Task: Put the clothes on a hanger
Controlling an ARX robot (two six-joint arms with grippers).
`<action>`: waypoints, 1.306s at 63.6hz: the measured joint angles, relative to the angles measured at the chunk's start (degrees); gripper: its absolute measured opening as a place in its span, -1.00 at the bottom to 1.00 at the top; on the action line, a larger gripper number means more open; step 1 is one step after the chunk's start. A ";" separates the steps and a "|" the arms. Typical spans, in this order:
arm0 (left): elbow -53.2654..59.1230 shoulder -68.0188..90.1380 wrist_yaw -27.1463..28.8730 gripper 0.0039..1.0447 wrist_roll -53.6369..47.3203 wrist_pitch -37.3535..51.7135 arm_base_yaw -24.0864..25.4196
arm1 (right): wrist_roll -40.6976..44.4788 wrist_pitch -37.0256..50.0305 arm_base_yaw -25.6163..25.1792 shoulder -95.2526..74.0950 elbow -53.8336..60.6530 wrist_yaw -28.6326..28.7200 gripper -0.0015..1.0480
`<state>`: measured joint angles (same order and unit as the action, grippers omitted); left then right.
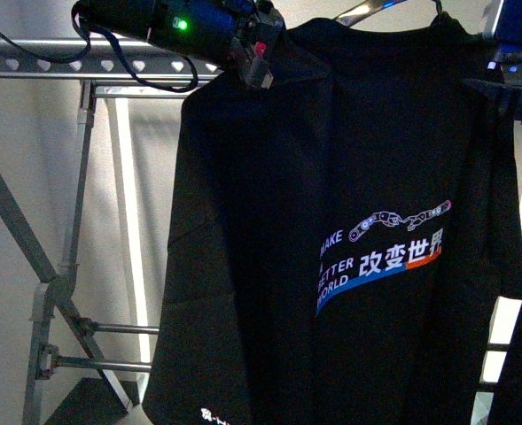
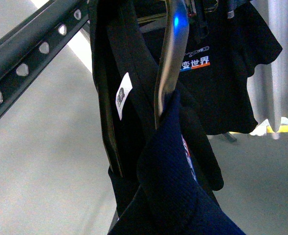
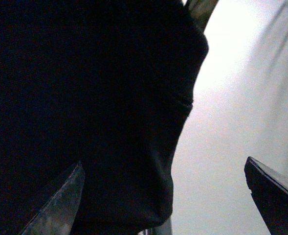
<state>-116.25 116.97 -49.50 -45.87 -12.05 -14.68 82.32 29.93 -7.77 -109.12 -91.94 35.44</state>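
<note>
The clothes (image 1: 331,177), a black T-shirt with white lettering and a blue-orange stripe, hang full length in the front view. My left gripper (image 1: 259,66) is shut on the shirt's shoulder, level with the hanger's top rail (image 1: 30,64) and its round holes. In the left wrist view the rail (image 2: 31,56) runs beside black cloth (image 2: 129,58) with a white label (image 2: 122,95). My right gripper (image 3: 166,196) is open, with a fold of the black shirt (image 3: 85,98) lying against one finger (image 3: 60,205).
A curved silvery bar (image 2: 170,63) stands up through the cloth. Dark blue quilted fabric (image 2: 168,186) fills the left wrist foreground. The black shirt's printed front hangs behind. The rack's diagonal brace (image 1: 12,221) and thin lower bars (image 1: 110,329) lie left of the shirt.
</note>
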 joint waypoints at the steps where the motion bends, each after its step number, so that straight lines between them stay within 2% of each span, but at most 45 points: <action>1: 0.00 0.00 0.00 -0.93 0.00 0.00 0.00 | 0.00 -0.13 0.02 -0.24 -0.33 -0.13 0.86; 23: 0.00 0.00 0.04 -0.93 0.02 0.00 0.00 | -1.03 0.66 0.15 -6.51 -7.41 -2.43 0.83; 34: 0.00 0.00 0.02 -0.93 0.02 0.00 0.00 | -1.81 3.63 0.52 -7.30 -7.50 -2.54 0.37; 53: 0.00 0.00 0.13 -0.93 0.02 0.00 0.00 | -2.36 3.72 0.94 -7.67 -7.65 -3.08 -0.47; 58: 0.09 0.00 0.33 -0.93 0.46 0.00 0.00 | -2.58 3.76 0.92 -7.67 -7.65 -2.99 -0.77; 69: 0.09 0.00 0.46 -0.93 2.08 0.11 0.07 | -1.97 5.57 0.39 -7.67 -7.08 -2.54 -0.88; 81: 0.09 0.00 0.33 -0.92 2.58 0.11 0.04 | -2.78 10.08 -0.87 -6.29 -2.69 -1.22 -0.89; 83: 0.09 0.00 0.44 -0.83 2.60 0.11 0.04 | -3.02 11.39 -1.29 -5.60 -1.11 -0.33 -0.90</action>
<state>-116.16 116.97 -49.06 -43.27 -11.94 -14.63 79.31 41.32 -9.06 -114.72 -93.06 35.11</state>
